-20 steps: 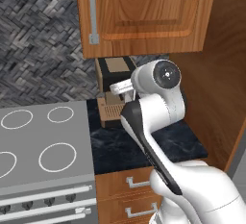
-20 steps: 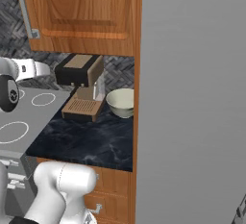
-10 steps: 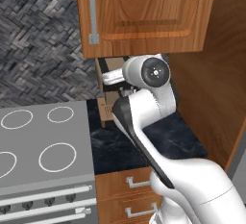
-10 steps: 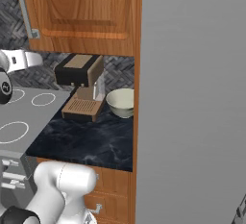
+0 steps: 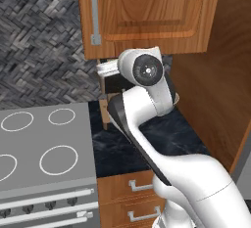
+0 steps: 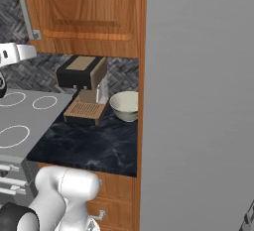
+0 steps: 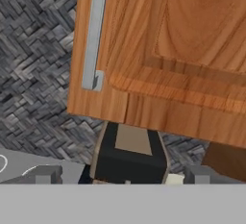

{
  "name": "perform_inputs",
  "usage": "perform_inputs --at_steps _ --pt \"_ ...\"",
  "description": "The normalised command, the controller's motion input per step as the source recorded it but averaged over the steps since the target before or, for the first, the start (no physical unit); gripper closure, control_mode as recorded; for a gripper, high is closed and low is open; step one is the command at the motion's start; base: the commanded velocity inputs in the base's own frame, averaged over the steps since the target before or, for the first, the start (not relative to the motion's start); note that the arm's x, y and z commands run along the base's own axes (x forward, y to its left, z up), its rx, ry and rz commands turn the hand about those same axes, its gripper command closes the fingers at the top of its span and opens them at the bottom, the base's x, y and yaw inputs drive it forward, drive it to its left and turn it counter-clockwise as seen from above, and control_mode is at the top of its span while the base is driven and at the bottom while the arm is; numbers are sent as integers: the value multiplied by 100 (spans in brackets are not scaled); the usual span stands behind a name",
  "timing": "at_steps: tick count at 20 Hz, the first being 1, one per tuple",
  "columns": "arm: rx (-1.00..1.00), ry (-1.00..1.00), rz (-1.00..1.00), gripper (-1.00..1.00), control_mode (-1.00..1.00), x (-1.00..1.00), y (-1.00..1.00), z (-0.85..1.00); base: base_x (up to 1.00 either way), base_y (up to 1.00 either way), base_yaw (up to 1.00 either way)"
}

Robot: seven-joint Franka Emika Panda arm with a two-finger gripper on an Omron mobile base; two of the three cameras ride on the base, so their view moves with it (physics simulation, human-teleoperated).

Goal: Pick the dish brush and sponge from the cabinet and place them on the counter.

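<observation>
The cabinet hangs above the counter with its panelled door shut, also seen as the cabinet in the right base view. Its grey bar handle runs down the door's left edge in the hand view. My gripper is open and empty, its two fingertips wide apart, facing the door's lower left corner from a short way off. My white hand hovers just below the cabinet's bottom edge. The dish brush and the sponge are hidden. The black marbled counter lies under the cabinet.
A black and wood coffee machine stands at the back of the counter, with a pale bowl to its right. The grey stovetop lies to the left. Drawers sit below, and a tall grey wall closes the right side.
My arm has risen, lifting the hand from in front of the coffee machine up to just under the cabinet's lower edge. The gripper stayed open.
</observation>
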Motion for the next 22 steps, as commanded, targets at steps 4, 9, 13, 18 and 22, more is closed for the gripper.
perform_inputs --at_steps 4,9,13,18,22 --pt "0 -8 0 -100 -100 0 0 9 0 0 0" --pt "3 -7 0 -100 -100 0 0 4 0 0 0" --pt "5 -6 4 -100 -100 0 0 0 0 0 0" --pt "6 -8 4 -100 -100 0 0 3 0 0 0" --pt "5 -12 4 -100 -100 2 0 12 0 0 0"
